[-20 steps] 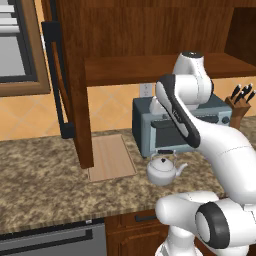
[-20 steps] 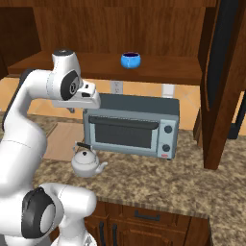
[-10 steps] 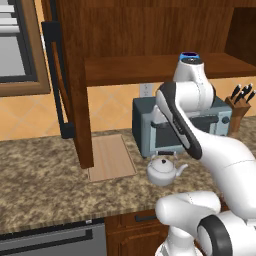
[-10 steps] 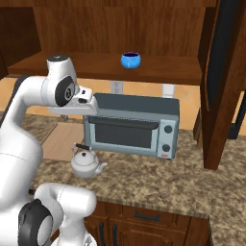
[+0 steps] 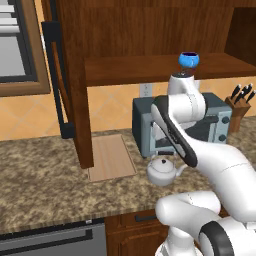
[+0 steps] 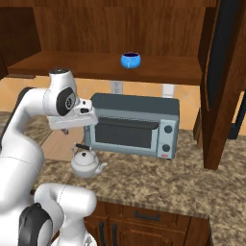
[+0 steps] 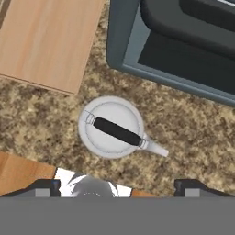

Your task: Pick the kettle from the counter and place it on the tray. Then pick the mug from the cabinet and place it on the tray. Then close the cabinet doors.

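Jaws spread wide, empty, above squat silvery-white kettle point(image 7: 112, 128) on speckled granite counter point(image 7: 41, 119); descend centred, straddling dark arched handle point(image 7: 117, 131) crosswise.

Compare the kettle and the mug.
The kettle is silvery-white; the mug is bright blue. The kettle sits on the counter; the mug stands on the cabinet shelf. The kettle looks larger, with a dark handle and spout. Both stand upright, off the tray.

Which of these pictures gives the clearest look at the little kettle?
The hand view: it looks straight down on the kettle, showing lid, dark handle and spout. Both base views show it small, from the side, on the counter, partly behind the arm in the left one.
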